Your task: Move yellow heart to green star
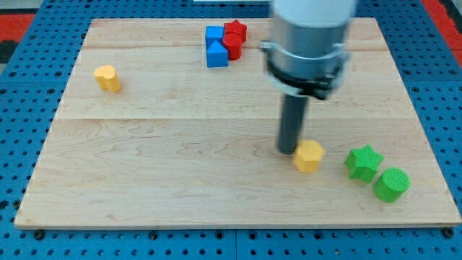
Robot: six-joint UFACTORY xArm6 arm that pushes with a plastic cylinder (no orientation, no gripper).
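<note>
My tip (287,151) rests on the board right against the left side of a yellow block (309,156) with an angular, hexagon-like outline. The green star (363,162) lies a short way to the right of that block, with a small gap between them. A second yellow block (107,77), rounded and heart-like, sits alone at the view's upper left, far from my tip. The arm's thick grey body (307,43) hangs above the rod.
A green round block (392,185) sits just below and to the right of the star, near the wooden board's right edge (433,166). At the top centre, a blue cube (214,34), a blue triangle (216,55), a red star (235,29) and a red round block (232,47) are clustered.
</note>
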